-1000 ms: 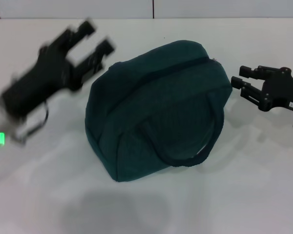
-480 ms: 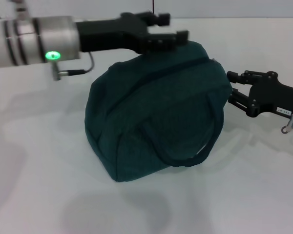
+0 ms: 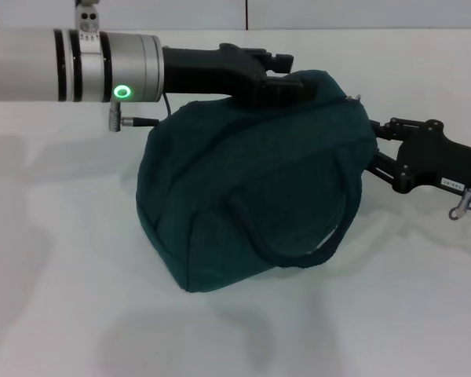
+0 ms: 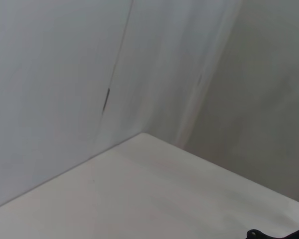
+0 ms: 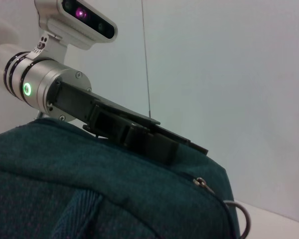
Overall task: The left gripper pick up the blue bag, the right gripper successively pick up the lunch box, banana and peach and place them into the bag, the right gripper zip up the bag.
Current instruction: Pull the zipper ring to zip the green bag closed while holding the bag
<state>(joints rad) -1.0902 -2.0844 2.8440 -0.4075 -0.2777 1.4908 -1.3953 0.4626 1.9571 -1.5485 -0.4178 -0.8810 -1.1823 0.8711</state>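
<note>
The blue bag (image 3: 251, 188) lies on its side in the middle of the white table (image 3: 63, 275), one loop handle (image 3: 298, 247) facing me. Its zipper looks closed, with the metal ring pull (image 5: 241, 219) at the right end. My left gripper (image 3: 286, 75) reaches in from the left on its silver, green-lit wrist (image 3: 122, 67) and rests along the bag's top edge; it also shows in the right wrist view (image 5: 189, 147). My right gripper (image 3: 374, 151) is open at the bag's right end, its fingertips against the fabric. The lunch box, banana and peach are out of view.
White walls stand close behind the table (image 4: 139, 74). Bare table shows in front of the bag and to its left. My left arm spans the upper left of the head view.
My left arm has swung in from the left and now lies over the bag's top. My right gripper has stayed at the bag's right end.
</note>
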